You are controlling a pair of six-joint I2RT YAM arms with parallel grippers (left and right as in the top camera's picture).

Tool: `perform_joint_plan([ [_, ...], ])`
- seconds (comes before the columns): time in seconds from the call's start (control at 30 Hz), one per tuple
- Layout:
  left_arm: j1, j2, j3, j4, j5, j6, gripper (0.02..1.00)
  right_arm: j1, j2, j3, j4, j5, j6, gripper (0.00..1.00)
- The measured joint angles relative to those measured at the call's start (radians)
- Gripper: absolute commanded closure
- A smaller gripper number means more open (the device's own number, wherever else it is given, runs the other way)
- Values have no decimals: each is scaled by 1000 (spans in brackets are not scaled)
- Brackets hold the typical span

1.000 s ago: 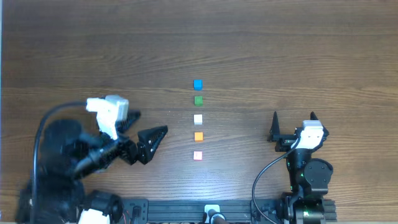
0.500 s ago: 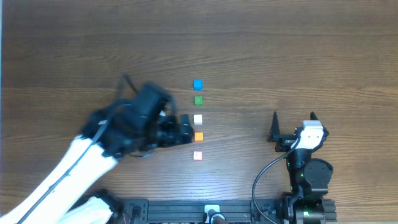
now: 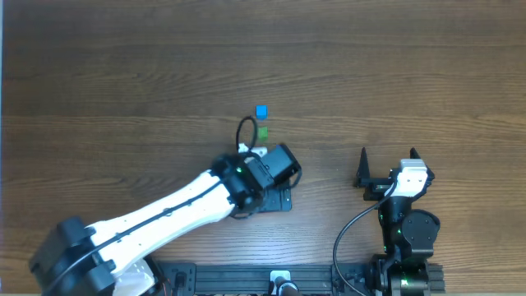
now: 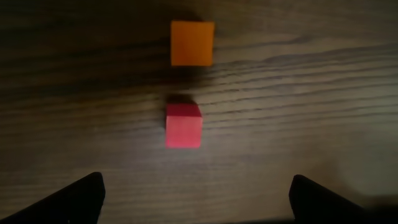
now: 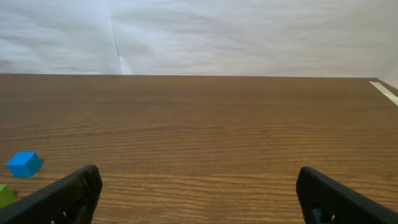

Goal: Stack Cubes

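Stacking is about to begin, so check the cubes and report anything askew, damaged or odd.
Nothing stands out. The red cube and orange cube sit flat on the table, apart and intact, with the open left gripper above them. The blue cube and green cube also lie flat.

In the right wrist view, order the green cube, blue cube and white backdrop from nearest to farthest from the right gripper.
1. Green cube, on the table, toward its middle.
2. Blue cube, just beyond the green one.
3. White backdrop, behind the table's far edge.
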Motion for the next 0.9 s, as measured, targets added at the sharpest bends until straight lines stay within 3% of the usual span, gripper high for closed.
perform_joint_plan([
  [0.5, -30, 65, -132, 151, -23, -40, 145, 0, 0, 0, 0, 0, 0, 7],
  [0.9, -30, 130, -132, 202, -27, -37, 264, 0, 0, 0, 0, 0, 0, 7],
])
